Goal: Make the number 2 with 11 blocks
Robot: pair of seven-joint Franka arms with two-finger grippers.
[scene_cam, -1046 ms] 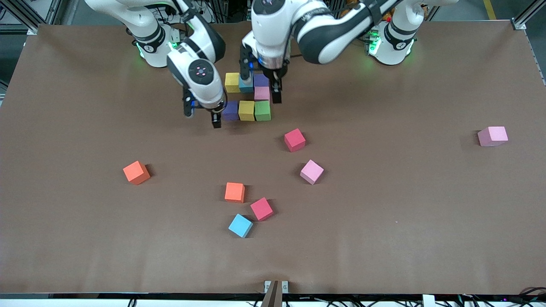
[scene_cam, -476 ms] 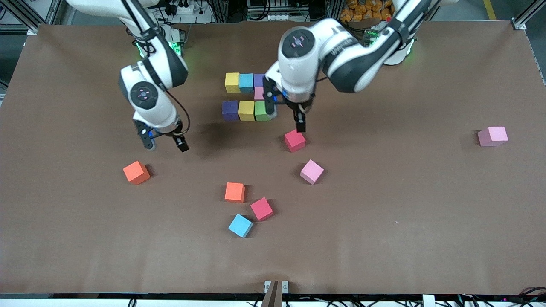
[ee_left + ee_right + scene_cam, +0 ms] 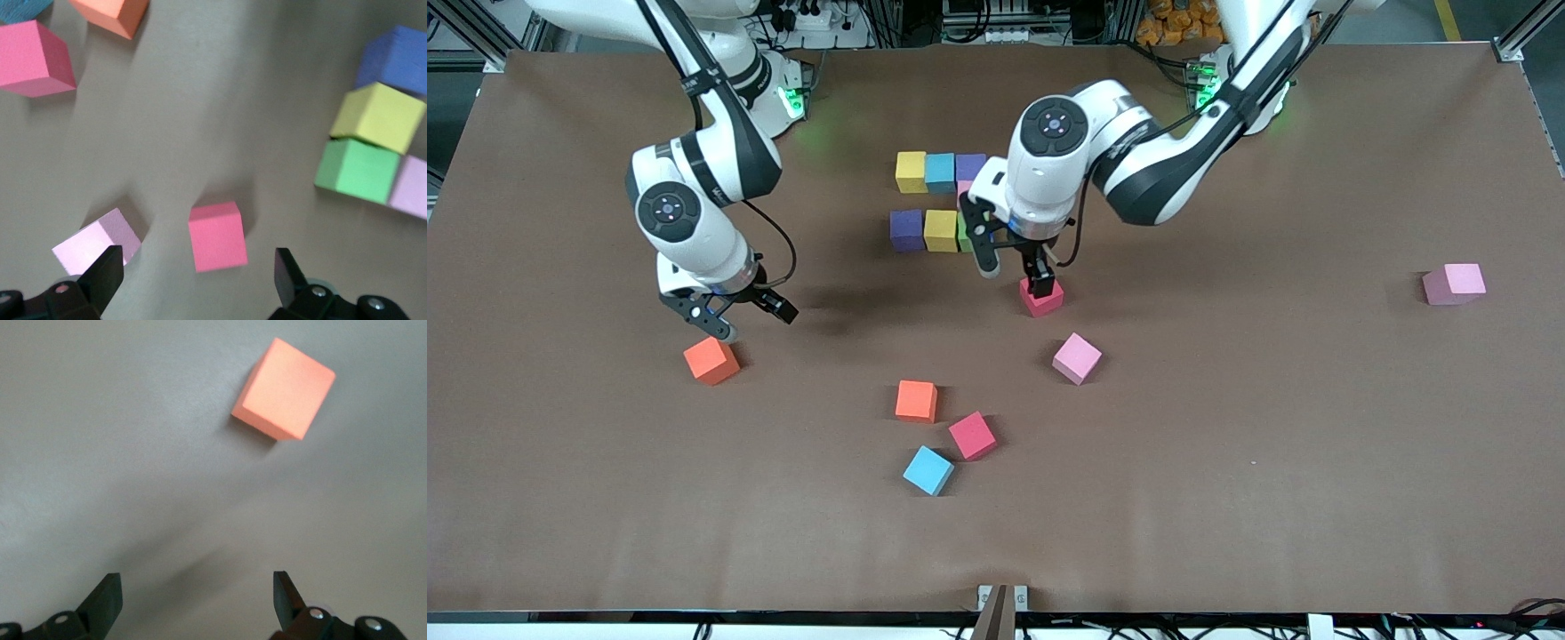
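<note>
Below the left gripper (image 3: 1014, 267), jaws spread and empty, lies a red block (image 3: 1041, 298), just nearer the camera than the partial number 2 (image 3: 941, 203). Right gripper (image 3: 745, 317), also spread and empty, hovers just beside an orange block (image 3: 711, 360).

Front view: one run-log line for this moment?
left gripper open over red block | right gripper open above table near orange block | number 2 partly built
</note>
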